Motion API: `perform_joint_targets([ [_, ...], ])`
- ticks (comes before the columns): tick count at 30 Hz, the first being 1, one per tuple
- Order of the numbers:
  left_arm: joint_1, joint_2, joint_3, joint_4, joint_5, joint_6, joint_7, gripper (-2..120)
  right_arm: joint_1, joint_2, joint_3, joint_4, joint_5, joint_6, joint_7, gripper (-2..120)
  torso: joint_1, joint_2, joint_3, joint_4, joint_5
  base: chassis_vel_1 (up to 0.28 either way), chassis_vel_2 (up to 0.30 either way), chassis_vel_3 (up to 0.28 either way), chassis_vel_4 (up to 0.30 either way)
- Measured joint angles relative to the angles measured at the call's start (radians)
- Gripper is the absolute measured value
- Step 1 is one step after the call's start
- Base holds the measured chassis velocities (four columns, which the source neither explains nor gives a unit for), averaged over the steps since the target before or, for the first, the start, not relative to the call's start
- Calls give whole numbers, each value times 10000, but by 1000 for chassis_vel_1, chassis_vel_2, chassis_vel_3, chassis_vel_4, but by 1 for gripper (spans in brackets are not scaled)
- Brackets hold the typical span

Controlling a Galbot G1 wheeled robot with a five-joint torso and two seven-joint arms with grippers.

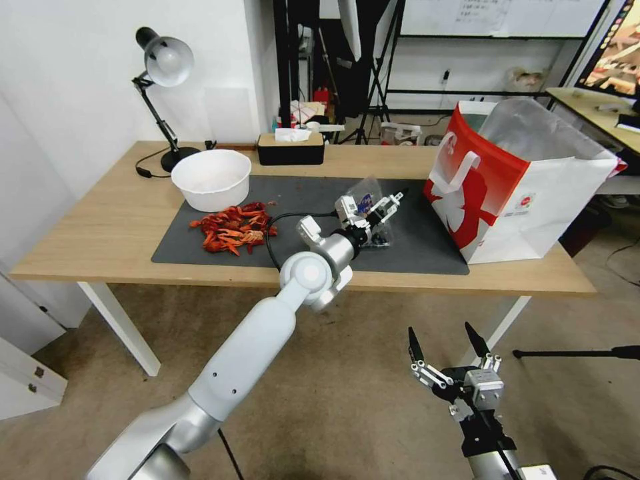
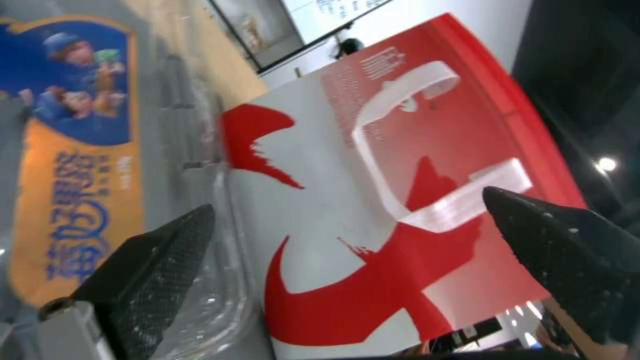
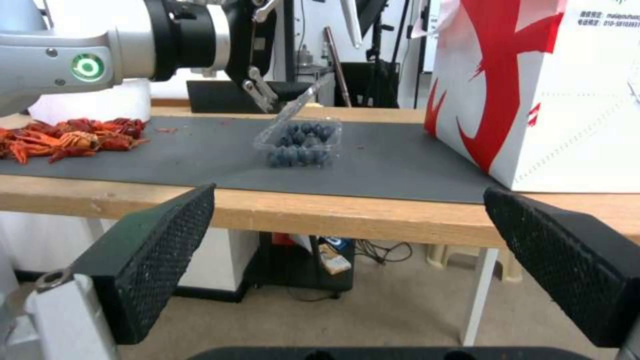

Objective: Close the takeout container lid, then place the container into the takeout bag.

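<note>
The clear takeout container of berries sits with its lid raised beside the upright takeout bag.

My left arm: glossy white shell, silver joints, black cable looped at 12 o'clock of the wrist, green ring light. My left gripper: silver linkages, black fingers. My right gripper: black pointed fingers, diamond-textured pads, silver screws
</note>
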Motion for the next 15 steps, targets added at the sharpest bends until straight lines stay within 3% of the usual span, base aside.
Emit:
perform_joint_targets([
  [8,-101,-218,-11,220,-234,51,-857,78,12,0,-2,-24,-6,8,-9,100,0,0,0,0,0,0,0,0,0],
  [15,-189,-313,7,336,-225,397,-1627,48,29,0,1,-40,1,13,-29,100,-1,0,0,-1,0,0,0,0,0],
])
